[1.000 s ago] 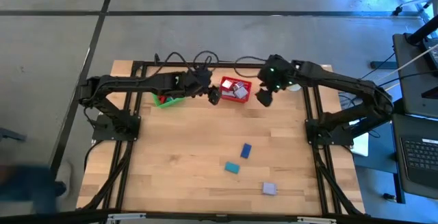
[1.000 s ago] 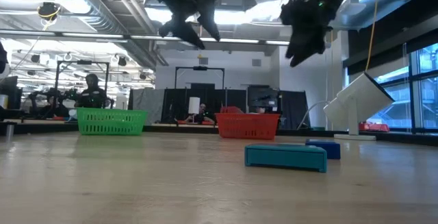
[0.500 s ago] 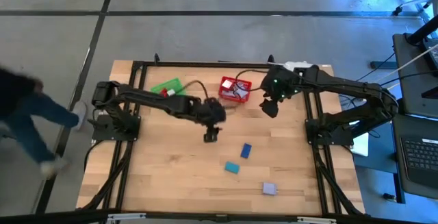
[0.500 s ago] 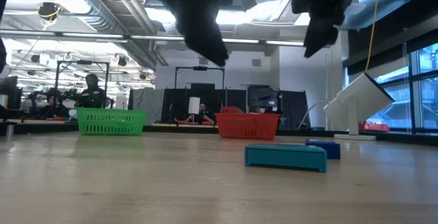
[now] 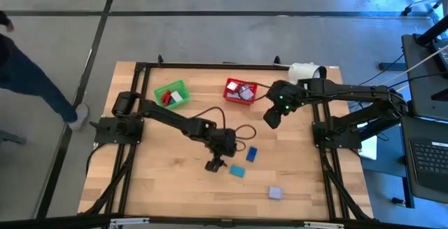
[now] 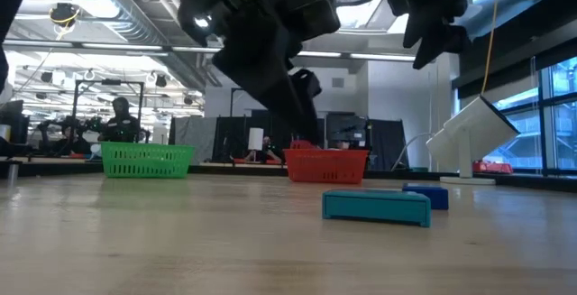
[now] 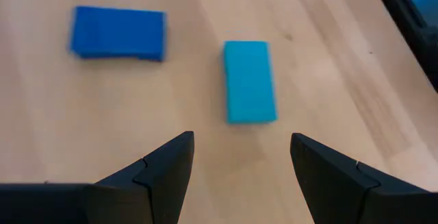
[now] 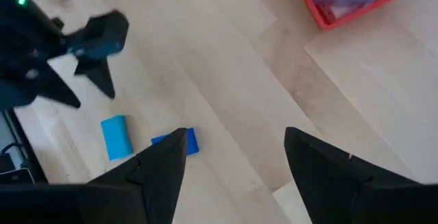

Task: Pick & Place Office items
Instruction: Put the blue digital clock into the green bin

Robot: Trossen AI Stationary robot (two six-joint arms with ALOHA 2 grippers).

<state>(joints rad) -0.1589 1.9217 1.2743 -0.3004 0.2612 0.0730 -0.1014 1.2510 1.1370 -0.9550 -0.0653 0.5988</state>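
- The teal block (image 5: pixel 237 171) lies flat on the table (image 5: pixel 168 187), in the front half and a little right of the middle. Its long axis runs roughly along the line of the left gripper's reach, as the left wrist view shows (image 7: pixel 249 81).
- The blue block (image 5: pixel 251 154) sits just behind it and slightly to the right, apart from it, its long axis turned crosswise to the teal one. The lavender block (image 5: pixel 276 193) lies nearer the front edge, further right, well apart from both.
- The left gripper (image 5: pixel 214 164) hangs just beside the teal block on its left, fingers spread and holding nothing. The block lies just ahead of the gap between the fingers, so I judge it the likely next pick.
- The jaws would close across the block's short width, which suits a straight descent with little turning.
- The right gripper (image 5: pixel 271 117) is near the red mesh basket (image 5: pixel 229 85) towards the back edge, fingers apart and empty, well apart from all three blocks. The left arm is clearly nearer.
- The green mesh basket (image 5: pixel 159 89) stands at the back left, and both baskets already hold pieces.
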